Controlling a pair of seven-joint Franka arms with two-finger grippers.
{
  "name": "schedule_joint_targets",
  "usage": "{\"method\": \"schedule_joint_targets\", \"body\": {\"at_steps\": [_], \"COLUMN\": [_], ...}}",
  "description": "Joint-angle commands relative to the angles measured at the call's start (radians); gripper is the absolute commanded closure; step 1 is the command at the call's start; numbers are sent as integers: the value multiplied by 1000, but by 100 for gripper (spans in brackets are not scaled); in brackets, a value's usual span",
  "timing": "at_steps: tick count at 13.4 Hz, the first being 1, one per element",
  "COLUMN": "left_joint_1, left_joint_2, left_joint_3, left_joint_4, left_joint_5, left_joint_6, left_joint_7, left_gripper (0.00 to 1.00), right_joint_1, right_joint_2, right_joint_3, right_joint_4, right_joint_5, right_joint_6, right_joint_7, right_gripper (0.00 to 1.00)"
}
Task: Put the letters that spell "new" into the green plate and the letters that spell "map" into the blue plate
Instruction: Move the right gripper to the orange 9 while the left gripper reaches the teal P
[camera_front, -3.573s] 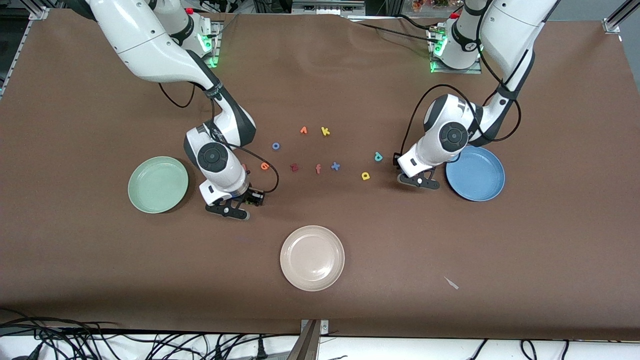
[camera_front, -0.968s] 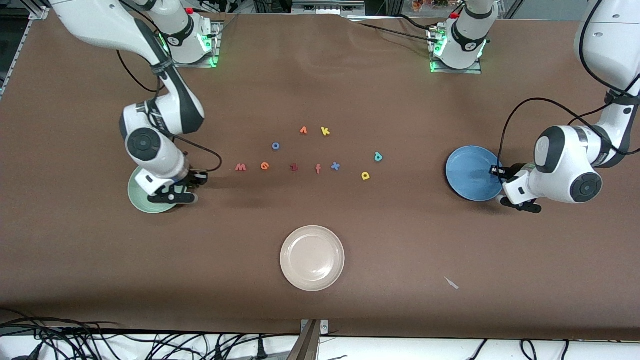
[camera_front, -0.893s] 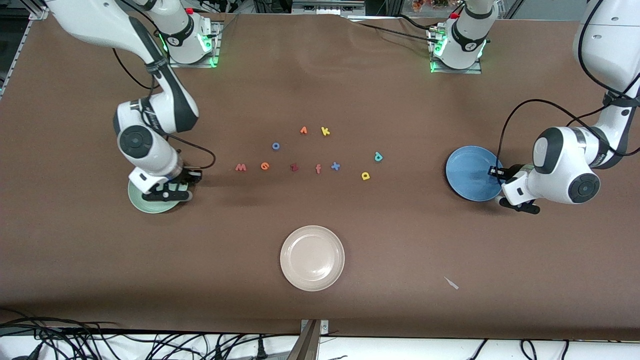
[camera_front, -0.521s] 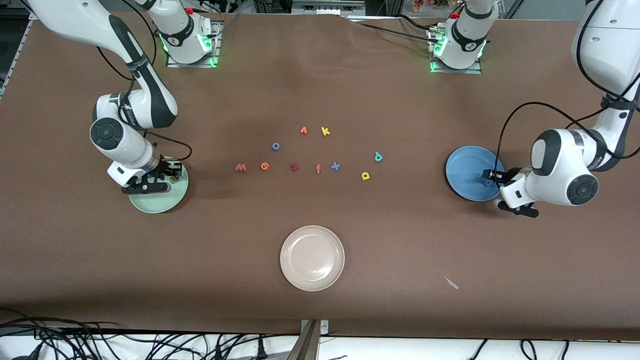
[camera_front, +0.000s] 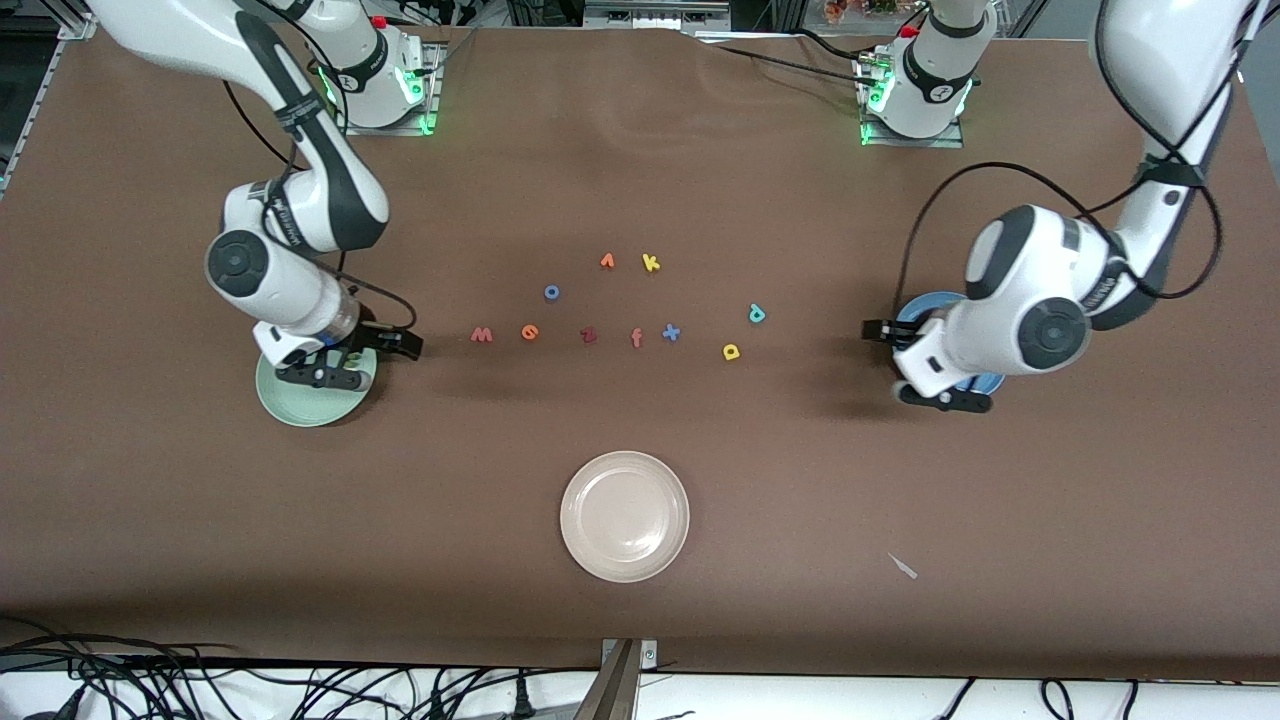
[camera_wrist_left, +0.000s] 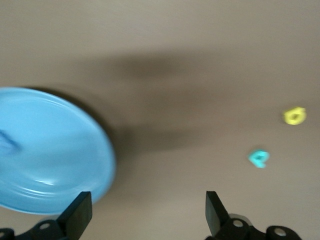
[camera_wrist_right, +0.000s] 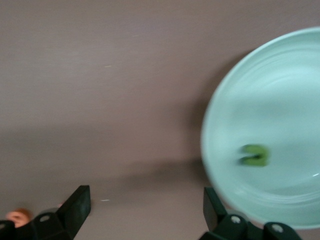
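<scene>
The green plate (camera_front: 290, 402) (camera_wrist_right: 280, 100) lies toward the right arm's end of the table, with the dark green "n" (camera_wrist_right: 255, 155) in it. My right gripper (camera_front: 345, 362) (camera_wrist_right: 144, 212) hangs open and empty over that plate's rim. The salmon "w" (camera_front: 481, 335) and orange "e" (camera_front: 529, 332) lie on the table's middle row. At the left arm's end, my left gripper (camera_front: 915, 365) (camera_wrist_left: 146, 215) is open and empty over the edge of the blue plate (camera_front: 922, 305) (camera_wrist_left: 50, 150). The teal "p" (camera_front: 757, 313) (camera_wrist_left: 258, 158) and yellow "a" (camera_front: 731, 351) (camera_wrist_left: 295, 116) lie on the cloth.
A dark red "z" (camera_front: 588, 335), salmon "f" (camera_front: 636, 338) and blue "x" (camera_front: 671, 332) continue the row. Farther from the camera lie a blue "o" (camera_front: 551, 292), an orange letter (camera_front: 607, 261) and a yellow "k" (camera_front: 651, 263). A cream plate (camera_front: 624, 516) sits nearer the camera.
Both grippers have opened over their plates; the "n" now lies loose in the green plate. Both have since shifted from the plates' outer sides toward the table's middle.
</scene>
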Motion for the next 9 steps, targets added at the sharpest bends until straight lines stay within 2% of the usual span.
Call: {"method": "schedule_joint_targets", "body": {"at_steps": [1,4,7,9], "left_joint_1": [8,-62,-139,-176], "left_joint_2": [-10,15,61,75], "left_joint_3": [-72,-96,-92,-87], "left_joint_4": [-97,-229,-259,-263], "left_joint_5": [-26,-24,-13,-12], "left_joint_6": [125,401,483,512], "left_joint_7": [-111,-259,-407,-455], "left_gripper": [0,0,1,9], "right_joint_1": [87,160,222,254], "right_joint_2": [35,69,102,119], "right_joint_3": [1,0,-3,-3], "right_joint_4": [53,67,67,67], "right_joint_5": [12,-1,-8,-28], "right_joint_6": [-7,33,76,79], "right_joint_7": [194,400,535,598], "right_gripper": [0,0,0,0]}}
